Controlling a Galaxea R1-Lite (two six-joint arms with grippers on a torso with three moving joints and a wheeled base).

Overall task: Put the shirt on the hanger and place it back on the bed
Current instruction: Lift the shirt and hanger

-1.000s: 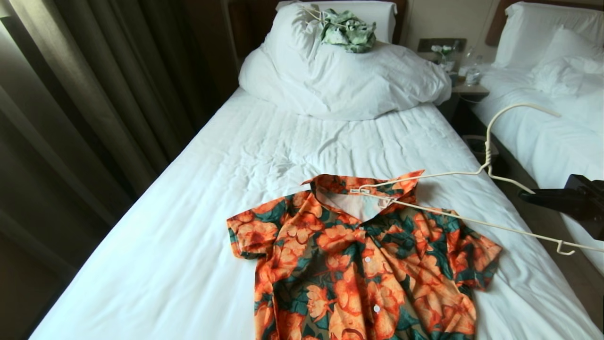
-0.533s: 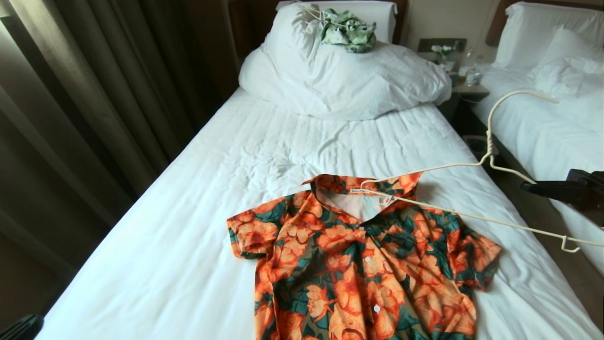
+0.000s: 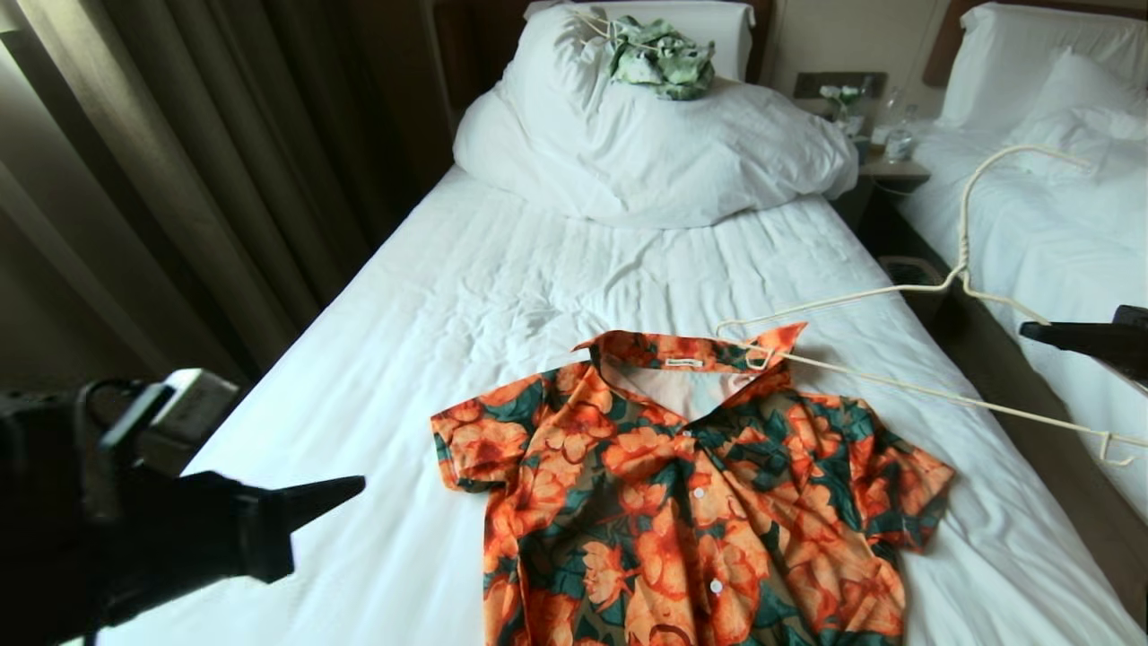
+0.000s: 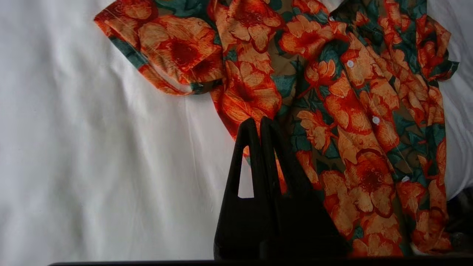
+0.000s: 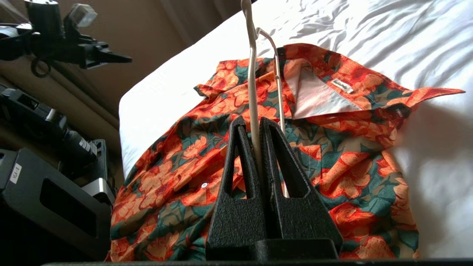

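The shirt (image 3: 682, 502) lies flat and buttoned on the bed (image 3: 502, 296), collar open and pointing toward the pillows. My right gripper (image 3: 1031, 330) hovers off the bed's right edge, shut on the sloping wire of the cream hanger (image 3: 962, 256). The hanger is held tilted, hook up, and its far end rests at the collar's right tip. In the right wrist view the hanger wire (image 5: 252, 74) runs between the shut fingers (image 5: 240, 147) above the shirt (image 5: 332, 147). My left gripper (image 3: 357, 485) is shut and empty, above the sheet to the left of the shirt (image 4: 332, 92).
A bundled white duvet (image 3: 646, 152) with a green-and-white garment (image 3: 662, 58) fills the head of the bed. Dark curtains (image 3: 179, 179) hang along the left side. A second bed (image 3: 1058, 242) stands to the right across a narrow floor gap, behind a nightstand (image 3: 892, 166).
My left arm has come up into view at the lower left. The right gripper has moved right and up with the hanger, drawing its far end from inside the collar to the collar's right tip.
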